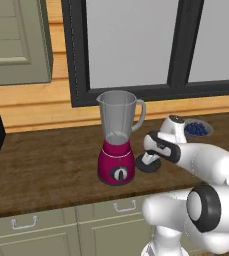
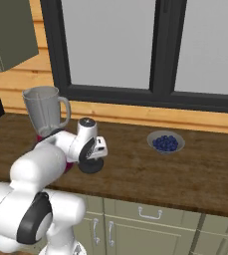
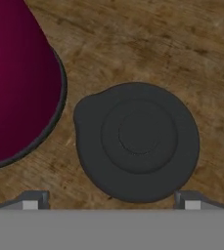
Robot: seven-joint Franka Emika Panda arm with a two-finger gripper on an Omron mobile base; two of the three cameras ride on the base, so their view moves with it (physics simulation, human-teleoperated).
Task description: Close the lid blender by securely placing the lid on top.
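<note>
Even, flat light across both base views, bright but soft, nothing blown out. The window panes read as blank pale grey, no glare on them. On the desk shadows are faint; only a soft dark patch hugs the blender. The white arm shades smoothly to grey underneath. Rendering is coarse, edges slightly jagged. In the hand view the lid looks soft, wood grain smeared, no edge distortion.
</note>
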